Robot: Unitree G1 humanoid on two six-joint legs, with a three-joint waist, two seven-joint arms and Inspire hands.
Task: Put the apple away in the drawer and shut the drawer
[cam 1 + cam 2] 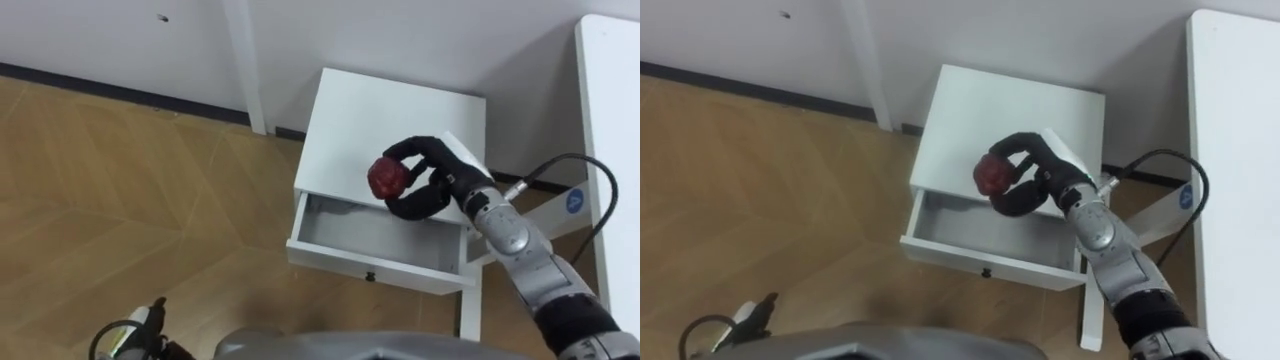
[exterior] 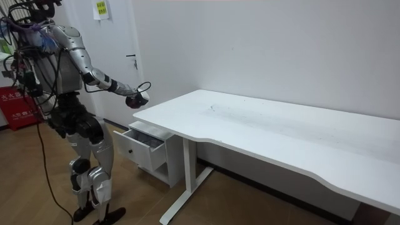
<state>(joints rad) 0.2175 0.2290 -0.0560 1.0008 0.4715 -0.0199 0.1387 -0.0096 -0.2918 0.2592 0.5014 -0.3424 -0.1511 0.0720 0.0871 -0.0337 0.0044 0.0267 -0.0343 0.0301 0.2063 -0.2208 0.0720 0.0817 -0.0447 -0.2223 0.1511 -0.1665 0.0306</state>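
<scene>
From my end, the long white counter (image 2: 281,125) stands against a plain white wall (image 2: 281,44), carried on a white leg (image 2: 182,178). Wood-plank floor (image 1: 120,190) spreads under and beyond the counter, and a dark skirting board (image 1: 100,92) runs along the wall's base. Past the counter's end, at the room view's left, I see a white door (image 2: 115,56) with a dark handle (image 2: 132,59) and a yellow notice (image 2: 100,9) near its top. Further from the counter, a red sign (image 2: 11,103) sits low.

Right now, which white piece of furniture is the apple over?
The small nightstand with the open drawer, not the long desk beside it.
</scene>
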